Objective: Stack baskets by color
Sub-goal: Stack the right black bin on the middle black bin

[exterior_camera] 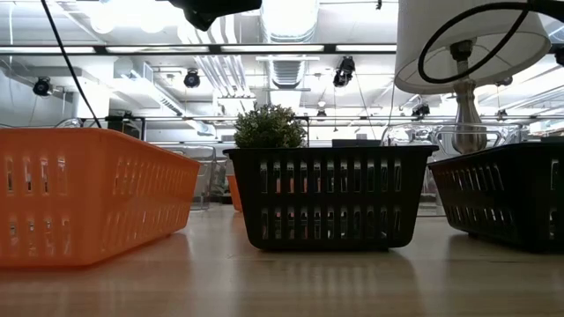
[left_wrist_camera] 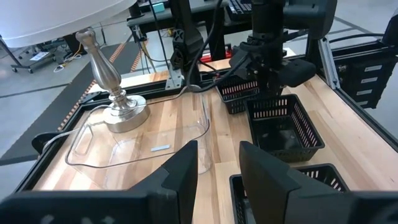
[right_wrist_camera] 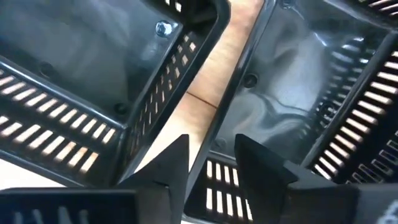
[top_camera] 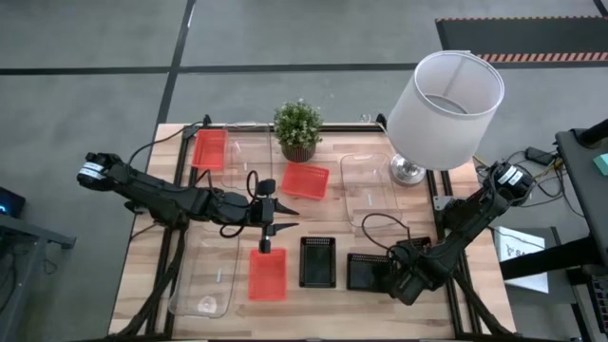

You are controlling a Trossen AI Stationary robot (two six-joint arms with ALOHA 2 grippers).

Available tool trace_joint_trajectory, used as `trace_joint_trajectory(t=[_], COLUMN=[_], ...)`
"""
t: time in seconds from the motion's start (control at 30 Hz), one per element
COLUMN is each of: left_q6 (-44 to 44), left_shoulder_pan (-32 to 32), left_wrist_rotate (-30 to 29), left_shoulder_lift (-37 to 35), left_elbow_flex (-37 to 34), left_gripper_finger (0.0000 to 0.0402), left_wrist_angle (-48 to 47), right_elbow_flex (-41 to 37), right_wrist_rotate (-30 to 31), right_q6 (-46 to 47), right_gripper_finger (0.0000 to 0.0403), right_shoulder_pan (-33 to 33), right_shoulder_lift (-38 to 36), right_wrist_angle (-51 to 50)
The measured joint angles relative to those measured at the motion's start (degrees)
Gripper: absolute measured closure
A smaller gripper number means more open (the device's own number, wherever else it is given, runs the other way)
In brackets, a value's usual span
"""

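Observation:
Three red baskets lie apart on the table: far left [top_camera: 210, 149], middle [top_camera: 305, 180] and near [top_camera: 267, 274]. Clear baskets sit at the right [top_camera: 370, 190], near left [top_camera: 204, 275] and far [top_camera: 245, 157]. Three black baskets [top_camera: 317, 261] [top_camera: 361, 271] stand side by side near the front edge. My right gripper [right_wrist_camera: 211, 146] points down, open, at a corner of a black basket [right_wrist_camera: 298, 81], with another black basket [right_wrist_camera: 81, 74] close beside it. One finger is inside that corner's wall and one is outside. My left gripper [top_camera: 290, 217] hovers open at mid-table, holding nothing. My right gripper comes from above and stands astride the slotted wall [right_wrist_camera: 217, 180] of a black basket near a corner. Wood shows between the outer finger [right_wrist_camera: 177, 162] and the wall. Whether either finger touches the wall, I cannot tell. The basket rests on the table.
A white-shaded lamp [top_camera: 446, 95] stands at the far right, its metal base [left_wrist_camera: 124, 115] beside the right clear basket [left_wrist_camera: 143, 143]. A potted plant [top_camera: 297, 128] stands at the far middle. Cables trail over the table beside both arms.

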Motion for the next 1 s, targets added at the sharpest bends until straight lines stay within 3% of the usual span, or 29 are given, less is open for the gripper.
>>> trace_joint_trajectory(t=[0.33,0.7,0.87,1.0], left_q6=[0.91,5.99,6.01,5.85], left_shoulder_pan=[0.0,0.0,0.0,0.0], left_wrist_rotate=[0.0,-3.32,-3.3,-3.3], left_shoulder_lift=[0.0,-0.02,-0.03,-0.02], left_elbow_flex=[0.0,-0.02,-0.04,-0.04], left_gripper_finger=[0.0299,0.0299,0.0299,0.0299], left_wrist_angle=[-0.26,0.0,-0.02,0.0], right_elbow_flex=[0.0,0.57,5.37,11.71], right_wrist_rotate=[-0.02,-2.73,-3.34,-3.49], right_q6=[4.66,3.63,0.3,-8.03], right_gripper_finger=[0.0388,0.039,0.0391,0.0391], right_shoulder_pan=[0.04,0.11,0.11,0.11], right_shoulder_lift=[-0.01,-4.66,-6.22,-6.57], right_wrist_angle=[0.11,-1.87,-13.34,-23.03])
